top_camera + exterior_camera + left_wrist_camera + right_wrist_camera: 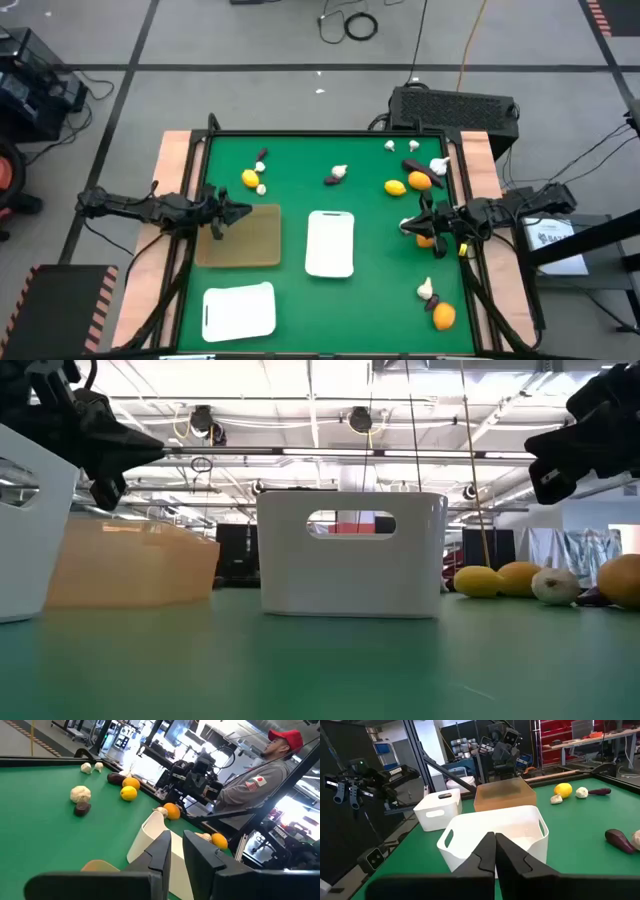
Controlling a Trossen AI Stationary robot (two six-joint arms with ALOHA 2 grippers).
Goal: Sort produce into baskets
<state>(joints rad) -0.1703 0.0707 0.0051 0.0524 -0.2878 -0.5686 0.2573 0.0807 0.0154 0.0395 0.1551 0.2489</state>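
Three baskets stand on the green table: a tan square one (245, 240), a white one (330, 243) at the middle and a white one (240, 310) at the near left. Produce lies scattered: a yellow fruit (250, 178) and garlic (262, 188) at the far left, garlic (340, 172) by a purple piece, citrus (395, 187) and garlic (438, 165) at the far right, an orange (443, 316) near right. My left gripper (243, 212) (176, 845) hovers over the tan basket's far edge, narrowly open and empty. My right gripper (408, 222) (495, 840) is shut and empty, above an orange (426, 240) and garlic (161, 811).
A raised rim (330, 133) runs around the green table, with wooden side boards (175, 160). A person (260, 780) stands beyond the table's right edge. Bare green surface lies between the baskets and the far produce.
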